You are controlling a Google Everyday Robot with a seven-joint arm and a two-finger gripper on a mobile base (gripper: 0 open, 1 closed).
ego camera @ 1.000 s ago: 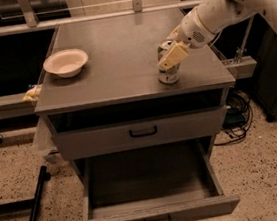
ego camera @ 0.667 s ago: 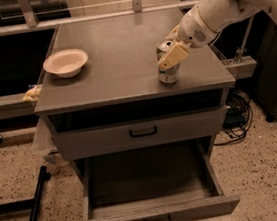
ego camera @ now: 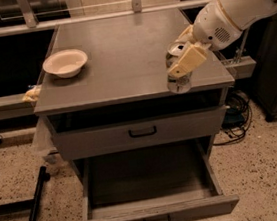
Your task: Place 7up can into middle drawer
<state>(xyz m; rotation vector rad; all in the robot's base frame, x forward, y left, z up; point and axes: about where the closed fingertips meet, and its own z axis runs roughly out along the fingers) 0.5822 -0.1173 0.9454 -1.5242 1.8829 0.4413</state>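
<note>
The 7up can (ego camera: pixel 177 81) is a small silvery can at the front right of the grey cabinet top (ego camera: pixel 120 44). My gripper (ego camera: pixel 181 57) is shut on it, with one cream finger (ego camera: pixel 188 60) across its near side and the other behind it. I cannot tell whether the can's base rests on the top or hangs just above it. The middle drawer (ego camera: pixel 154 217) is pulled open below, its inside bare, directly under the cabinet front. My white arm (ego camera: pixel 236 5) reaches in from the upper right.
A cream bowl (ego camera: pixel 65 63) sits on the left of the cabinet top. The upper drawer (ego camera: pixel 142 131) is closed. A yellow cloth (ego camera: pixel 31 94) lies on the left ledge. Cables (ego camera: pixel 235 116) lie on the floor at the right, and a dark bar (ego camera: pixel 35 211) at the left.
The gripper and the can have moved together a little to the right and toward the front edge of the cabinet top. The drawers and bowl have not moved.
</note>
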